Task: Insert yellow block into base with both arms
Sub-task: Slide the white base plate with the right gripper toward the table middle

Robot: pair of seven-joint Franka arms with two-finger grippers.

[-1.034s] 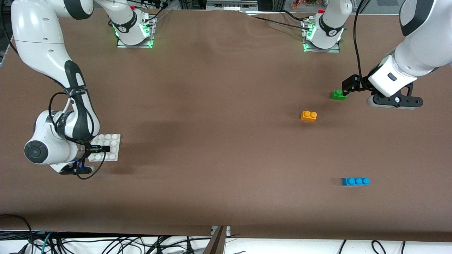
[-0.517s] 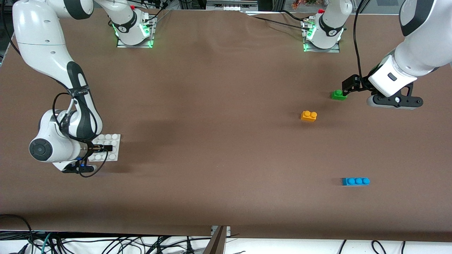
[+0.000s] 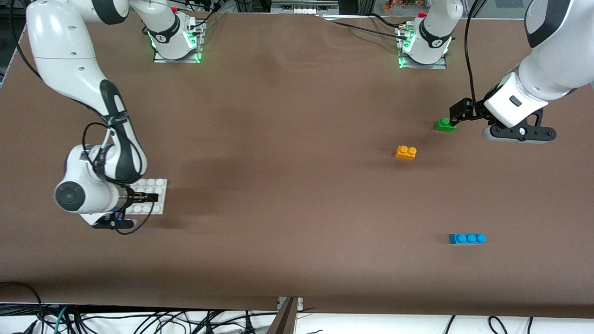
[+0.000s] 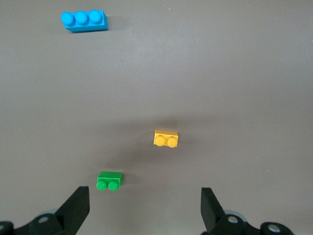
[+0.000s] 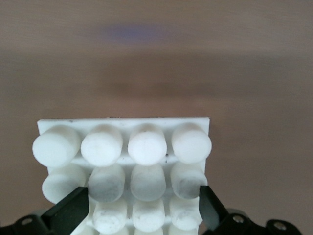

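**Base at one end, yellow block free at the other**

Front view: the right gripper (image 3: 146,197) is low at the right arm's end of the table (image 3: 278,162), its fingers open around the base (image 3: 158,185), which lies flat with its studs up. The arm's wrist covers the base's edge toward that end. The yellow block (image 3: 406,152) stands alone, well apart from the base, toward the left arm's end. The green brick (image 3: 445,125) is near it at about 1 o'clock, and the blue brick (image 3: 467,238) lies farther off at about 5 o'clock, nearest the camera. The left gripper (image 3: 457,112) hangs just beside the green brick and holds nothing. Bare brown table lies between the base and the yellow block.

Left wrist view: the left gripper (image 4: 144,210) has its fingers spread wide with only table between them. The green brick (image 4: 110,180) is closest to them, the yellow block (image 4: 166,139) a little farther out, and the blue brick (image 4: 84,20) well away.

Right wrist view: the right gripper (image 5: 142,205) has a finger on each side of the base (image 5: 122,125), against its outer stud columns. No brick is on the studs
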